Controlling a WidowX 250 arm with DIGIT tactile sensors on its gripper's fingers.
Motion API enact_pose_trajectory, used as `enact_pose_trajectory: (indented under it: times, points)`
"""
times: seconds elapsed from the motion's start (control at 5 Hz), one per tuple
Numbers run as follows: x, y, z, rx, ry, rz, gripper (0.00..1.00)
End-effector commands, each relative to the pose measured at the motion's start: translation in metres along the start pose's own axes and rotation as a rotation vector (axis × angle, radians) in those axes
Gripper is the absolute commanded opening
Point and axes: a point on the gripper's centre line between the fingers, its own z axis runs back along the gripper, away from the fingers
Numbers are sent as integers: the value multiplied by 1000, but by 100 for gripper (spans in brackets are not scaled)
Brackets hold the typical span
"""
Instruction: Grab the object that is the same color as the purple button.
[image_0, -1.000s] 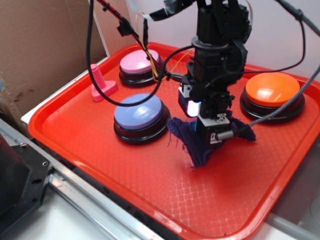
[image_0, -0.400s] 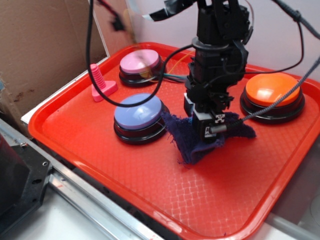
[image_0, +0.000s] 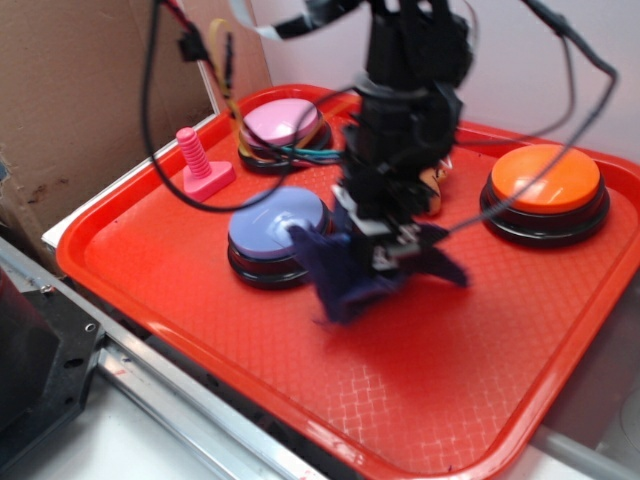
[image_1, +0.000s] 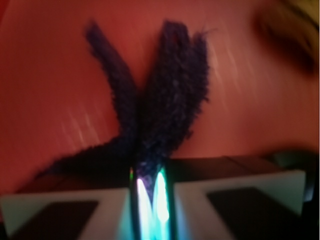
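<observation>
Big red tray (image_0: 200, 300) fills the scene, its raised lip holding everything in one place, and it's tucked against a cardboard wall (image_0: 80, 90) on the left. Above the middle, the black arm (image_0: 405, 110) reaches down, cables looping off it over the back of the tray.

Three buttons sit on the tray: orange button (image_0: 545, 180) far right, pink button (image_0: 280, 122) at the back, purple button (image_0: 277, 223) in front of it. That lavender dome is the colour cue, and the match is the dark rag (image_0: 345, 272).

There it is, just right of the purple button, dangling from the gripper (image_0: 385, 240) with its corners drooping toward the tray. The wrist view settles the hold: the jaws are squeezed together on a bunched fold of the rag (image_1: 165, 100), the cloth splaying out in fuzzy strands beyond them. A pinch in the middle explains the droop on both sides.

The little pink bolt (image_0: 198, 165) stands upright near the left rim, well apart.

Hard to read: the arm and rag are smeared by blur, so I can't tell whether the lowest tip touches the tray. The wrist view is soft too, and a dark shape at its top right can't be identified.
</observation>
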Motion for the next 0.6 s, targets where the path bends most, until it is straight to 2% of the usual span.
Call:
enact_pose_trajectory:
  times: [0.0,0.2,0.4]
  points:
    - [-87,15,97,-67,-131,232,0]
    - [-111,23,128,-66,-162,252,0]
    - [-122,30,148,32,-156,307,0]
